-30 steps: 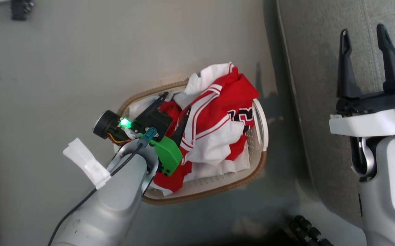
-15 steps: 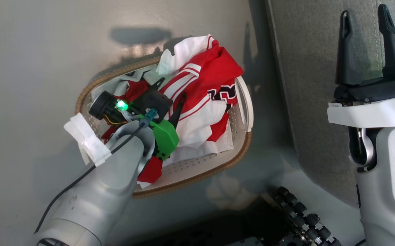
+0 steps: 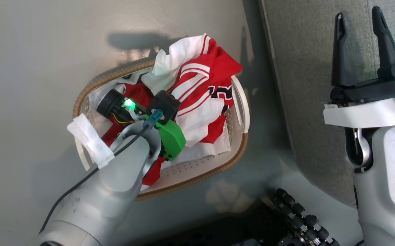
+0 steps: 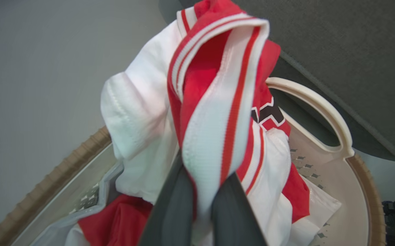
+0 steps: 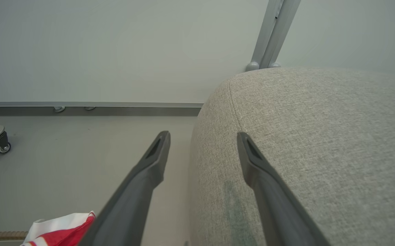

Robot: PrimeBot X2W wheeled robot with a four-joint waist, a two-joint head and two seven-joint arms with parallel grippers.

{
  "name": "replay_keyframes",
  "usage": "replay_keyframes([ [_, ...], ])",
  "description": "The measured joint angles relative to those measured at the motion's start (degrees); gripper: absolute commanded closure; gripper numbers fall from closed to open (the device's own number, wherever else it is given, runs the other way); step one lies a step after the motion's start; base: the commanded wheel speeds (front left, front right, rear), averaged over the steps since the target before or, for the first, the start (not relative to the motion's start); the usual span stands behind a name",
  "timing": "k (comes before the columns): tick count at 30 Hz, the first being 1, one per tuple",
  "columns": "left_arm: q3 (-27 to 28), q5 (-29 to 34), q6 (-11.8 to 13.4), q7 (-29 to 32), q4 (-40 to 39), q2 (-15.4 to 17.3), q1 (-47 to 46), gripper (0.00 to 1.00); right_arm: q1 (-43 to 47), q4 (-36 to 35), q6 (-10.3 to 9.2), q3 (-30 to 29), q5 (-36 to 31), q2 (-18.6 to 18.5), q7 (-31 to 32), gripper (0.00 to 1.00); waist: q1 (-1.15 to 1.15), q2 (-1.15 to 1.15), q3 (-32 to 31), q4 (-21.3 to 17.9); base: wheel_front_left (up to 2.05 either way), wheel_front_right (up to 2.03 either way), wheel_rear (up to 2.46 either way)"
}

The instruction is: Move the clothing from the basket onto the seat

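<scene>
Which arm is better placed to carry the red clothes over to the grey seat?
Left. The left end effector is shut on a striped fold of the clothing in the basket, ready to lift. The right end effector hangs open above the seat, holding nothing.

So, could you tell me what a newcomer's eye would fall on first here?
The red-and-white clothing heaped in the basket, left of centre, stands out most. The left tool is shut on a striped fold of it. At right, the right tool hangs open by the grey seat.
</scene>
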Motion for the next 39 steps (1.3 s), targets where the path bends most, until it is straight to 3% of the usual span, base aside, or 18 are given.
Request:
replay_keyframes([
  [10, 1.32, -0.09, -0.07, 0.0, -11.07, 2.24, 7.66, 1.0, 3.78, 2.21, 0.0, -0.02, -3.68, 0.03, 0.0, 0.0, 0.0, 0.0, -7.89, 1.88, 0.0, 0.0, 0.0],
  [21, 1.44, 1.53, -0.07, 0.01, -22.86, 6.59, 14.69, 1.0, 12.99, 5.06, 0.0, 0.02, -6.51, 0.05, 0.0, 0.0, -0.01, 0.0, -22.2, 4.87, 0.0, 0.0, 0.0],
  [39, 1.12, 3.69, -0.08, 0.0, -30.17, 16.94, 7.85, 1.0, 23.08, 7.06, 0.0, 1.82, -7.03, 0.04, 0.0, 0.0, -0.01, 0.0, -45.71, 9.29, 0.0, 0.0, 0.0],
])
